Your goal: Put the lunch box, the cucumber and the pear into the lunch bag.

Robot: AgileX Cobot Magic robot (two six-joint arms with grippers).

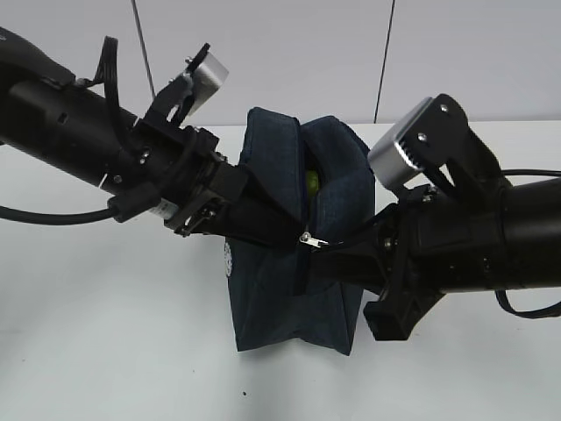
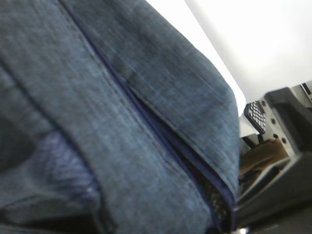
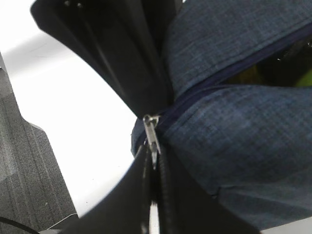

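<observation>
While the lunch bag (image 1: 294, 263) stands upright near the middle of the white bench (image 1: 105, 333), well in front of its far edge, I have both arms pressed against it. My right gripper (image 3: 154, 161) comes in from the right side and is clamped on the metal zipper pull (image 3: 151, 139), its two dark fingers pinched together with the silver tab between them. The pull sits at the lower end of the bag's open mouth, on the face turned toward the near edge.

My left gripper (image 1: 272, 215) reaches in from the left and lies against the bag's left flap; its tips are lost against the dark fabric, so I cannot tell whether it grips the cloth or merely touches it, but it stands about half open. My left wrist view is filled with blue denim-like weave and the zipper seam (image 2: 161, 131) running diagonally across it.

Between the two flaps the mouth gapes, and something yellow-green (image 1: 312, 182) shows inside (too little of it to say whether it is the pear or the cucumber). A small white round logo (image 1: 228, 260) peeks out on the bag's left side, just under my left arm.
</observation>
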